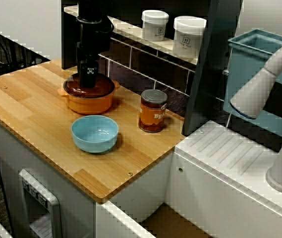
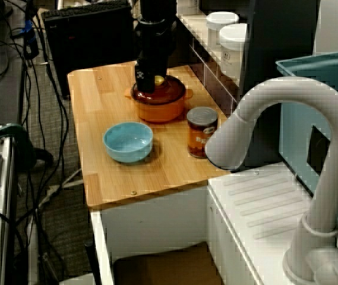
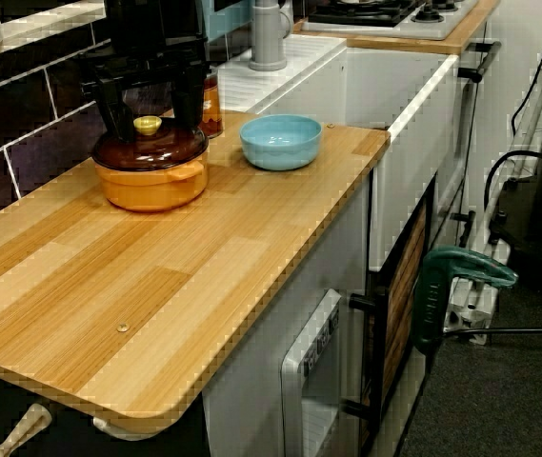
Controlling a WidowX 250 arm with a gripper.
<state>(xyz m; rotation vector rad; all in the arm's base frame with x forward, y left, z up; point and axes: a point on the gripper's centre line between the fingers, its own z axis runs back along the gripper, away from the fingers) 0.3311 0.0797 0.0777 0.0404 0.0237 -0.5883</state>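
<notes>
Pincer (image 3: 150, 118) stood wide astride the yellow knob (image 3: 147, 124) of the brown lid (image 3: 156, 150) on the orange pot (image 3: 151, 188); we feared an off-centre squeeze might skid the lid.

Counter (image 1: 27, 106): pot (image 1: 87, 101) with lid (image 3: 151, 152) at back, gripper (image 3: 150, 126) directly above lid; bowl (image 1: 94, 133) just before pot; can (image 1: 152, 110) beside both, toward sink (image 1: 235, 158); two jars (image 1: 154, 25) on shelf (image 1: 126, 30) behind.
</notes>
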